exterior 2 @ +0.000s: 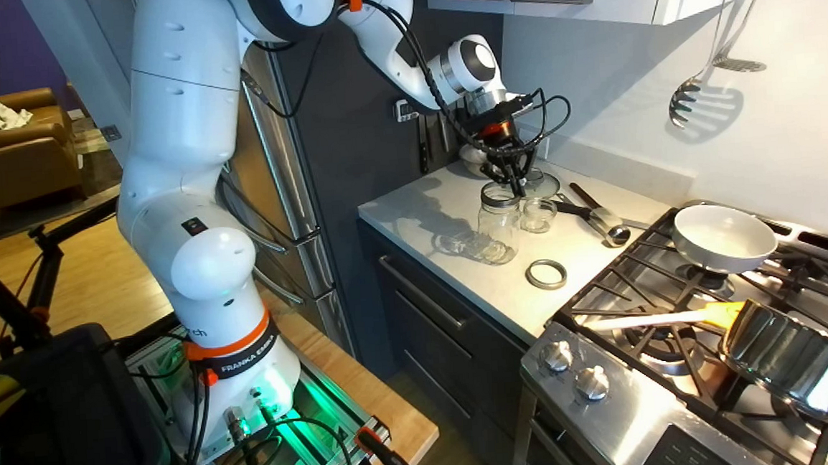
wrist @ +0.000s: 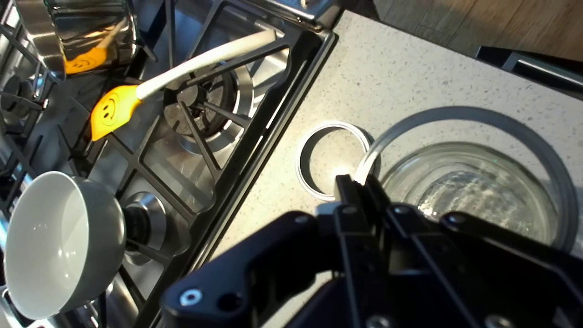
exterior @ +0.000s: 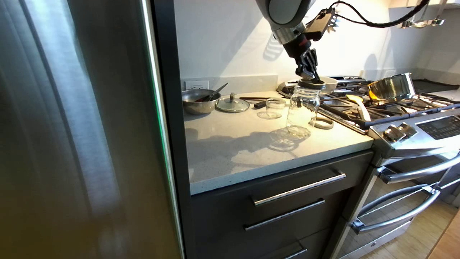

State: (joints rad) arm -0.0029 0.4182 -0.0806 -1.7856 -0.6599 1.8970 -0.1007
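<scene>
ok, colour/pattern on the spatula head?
The spatula head is yellow with a dark smiley face; wrist view shows it best.

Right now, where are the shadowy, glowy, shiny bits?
In both exterior views, the clear glass jar casts a shadow on the pale stone countertop; in an exterior view, green light glows on the white robot base; in the wrist view, the round silver steel pot mirrors the white-handled yellow spatula.

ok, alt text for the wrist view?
A black pincer is closed, seemingly on the gray rim of an open glass jar seen from above. Beside the jar, a metal ring lies on a speckled countertop. At left, a white-handled, yellow smiley-faced spatula rests on a gas cooktop.
</scene>
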